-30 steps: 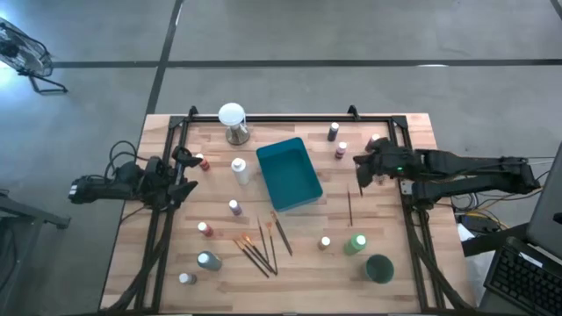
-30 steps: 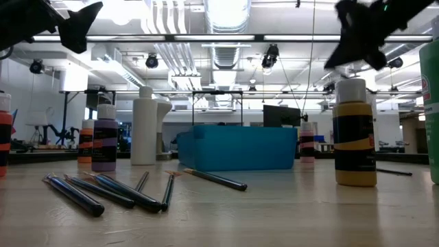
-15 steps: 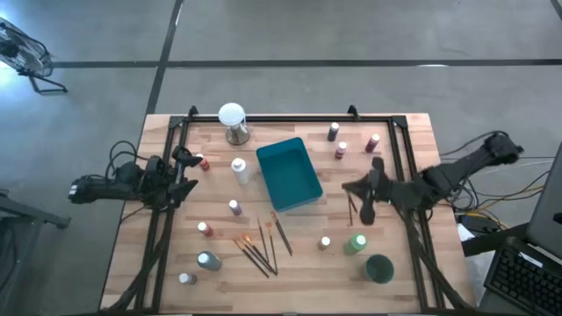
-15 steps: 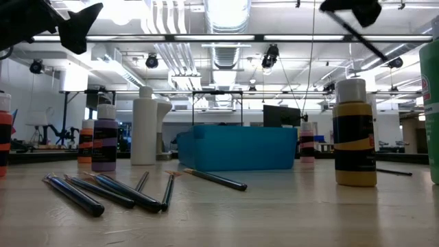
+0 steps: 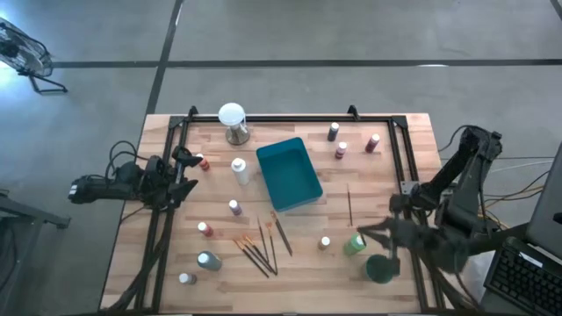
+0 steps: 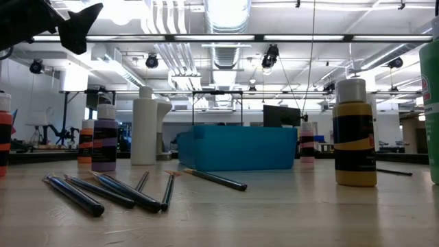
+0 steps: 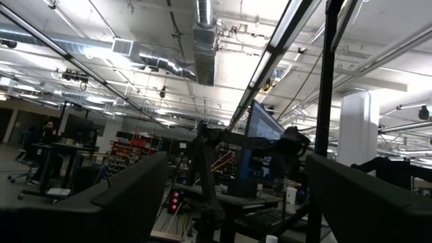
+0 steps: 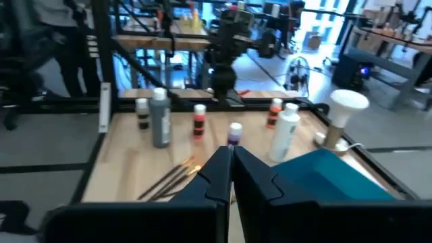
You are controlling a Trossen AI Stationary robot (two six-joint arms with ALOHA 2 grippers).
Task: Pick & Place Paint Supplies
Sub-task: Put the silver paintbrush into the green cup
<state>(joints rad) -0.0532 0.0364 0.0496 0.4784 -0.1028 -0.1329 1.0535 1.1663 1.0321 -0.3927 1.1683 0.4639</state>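
From above, bottles and brushes [image 5: 256,248] lie scattered around the empty teal tray [image 5: 288,173]; the left gripper [image 5: 183,175] waits wide open at the table's left edge, the right gripper [image 5: 367,235] empty near the green bottle [image 5: 355,244]. The right wrist view shows its fingers [image 8: 223,169] pressed together, so picking seems not yet begun, and the next move calls for opening them over a chosen bottle.

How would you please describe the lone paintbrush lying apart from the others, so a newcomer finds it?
Start at the teal rectangular tray in the table's middle. To its right, on bare wood, lies one thin dark-handled paintbrush. Unlike the clustered brushes below the tray, it lies alone.
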